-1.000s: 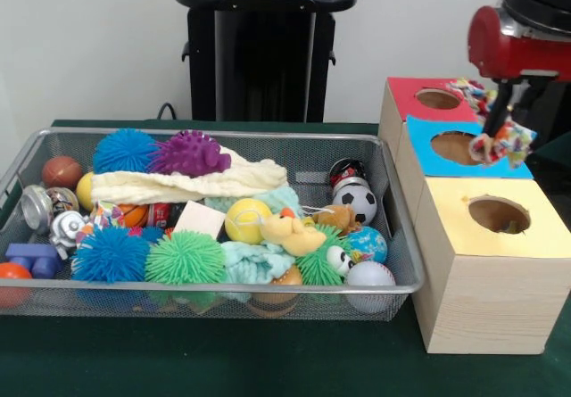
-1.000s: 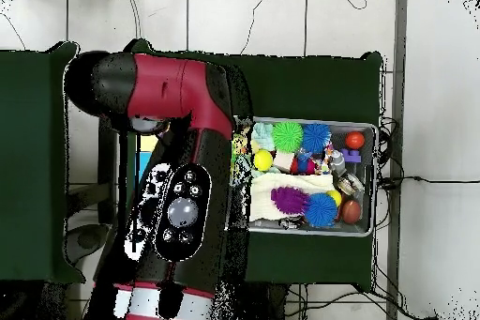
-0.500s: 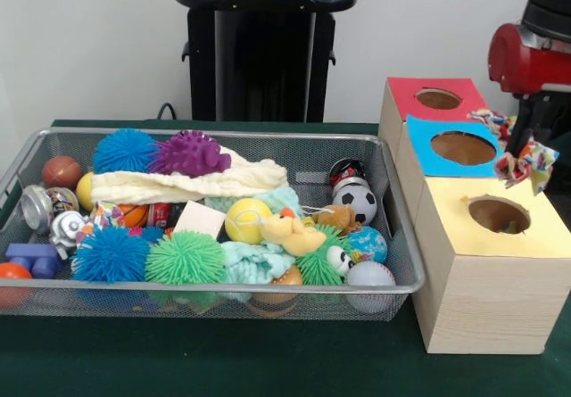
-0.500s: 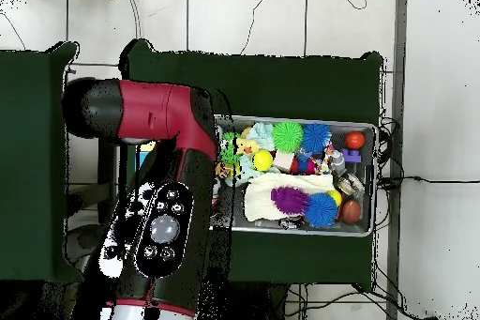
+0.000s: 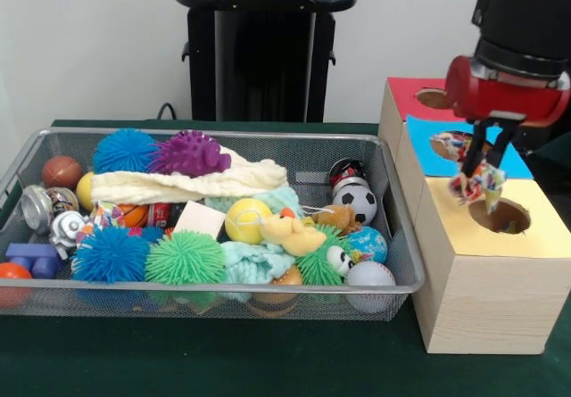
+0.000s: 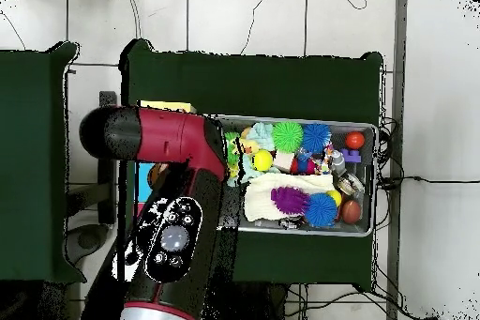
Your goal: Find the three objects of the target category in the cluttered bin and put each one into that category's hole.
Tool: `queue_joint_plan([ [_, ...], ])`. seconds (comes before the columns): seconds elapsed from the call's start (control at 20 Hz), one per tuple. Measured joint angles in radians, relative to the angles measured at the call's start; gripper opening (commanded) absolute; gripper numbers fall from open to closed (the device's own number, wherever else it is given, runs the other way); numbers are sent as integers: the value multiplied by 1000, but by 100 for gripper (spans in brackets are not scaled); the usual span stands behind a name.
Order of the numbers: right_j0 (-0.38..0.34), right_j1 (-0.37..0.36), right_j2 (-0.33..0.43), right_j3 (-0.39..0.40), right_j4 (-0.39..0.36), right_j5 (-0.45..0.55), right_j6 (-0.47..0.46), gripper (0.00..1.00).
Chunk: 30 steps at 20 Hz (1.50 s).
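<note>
My gripper (image 5: pixel 479 175) is shut on a white fabric piece with multicoloured dots (image 5: pixel 475 189). It holds the piece just above the left edge of the round hole (image 5: pixel 501 216) in the yellow-topped box (image 5: pixel 535 238). A further bit of the same patterned fabric shows behind the gripper, over the blue-topped box's hole (image 5: pixel 453 144). The wire-mesh bin (image 5: pixel 223 134) lies to the left, full of toys; a small dotted patch (image 5: pixel 105 210) shows low at its left side. In the overhead view my arm (image 6: pixel 178 204) hides the gripper and most of the boxes; the bin (image 6: pixel 367 129) shows to the right.
The blue-topped box (image 5: pixel 428 161) and the red-topped box (image 5: pixel 406 98) stand behind the yellow one. The bin holds spiky balls, a cream waffle cloth (image 5: pixel 187 183), a mint-green cloth (image 5: pixel 254 263), small balls and a wooden block. The pedestal (image 5: pixel 263 49) stands behind.
My gripper has moved down and slightly left with the fabric. It now hangs over the yellow box's hole. The bin's contents have not moved.
</note>
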<state>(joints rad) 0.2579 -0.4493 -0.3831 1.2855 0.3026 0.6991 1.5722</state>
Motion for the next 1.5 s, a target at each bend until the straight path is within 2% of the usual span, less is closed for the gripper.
queue_joint_plan([
  [0.3,1,-1,13,77,2,-126,0,0],
  [0.5,1,-2,28,99,10,-167,0,0],
  [1.15,2,-20,78,113,56,-173,0,0],
  [1.5,15,-19,87,115,68,-207,0,0],
])
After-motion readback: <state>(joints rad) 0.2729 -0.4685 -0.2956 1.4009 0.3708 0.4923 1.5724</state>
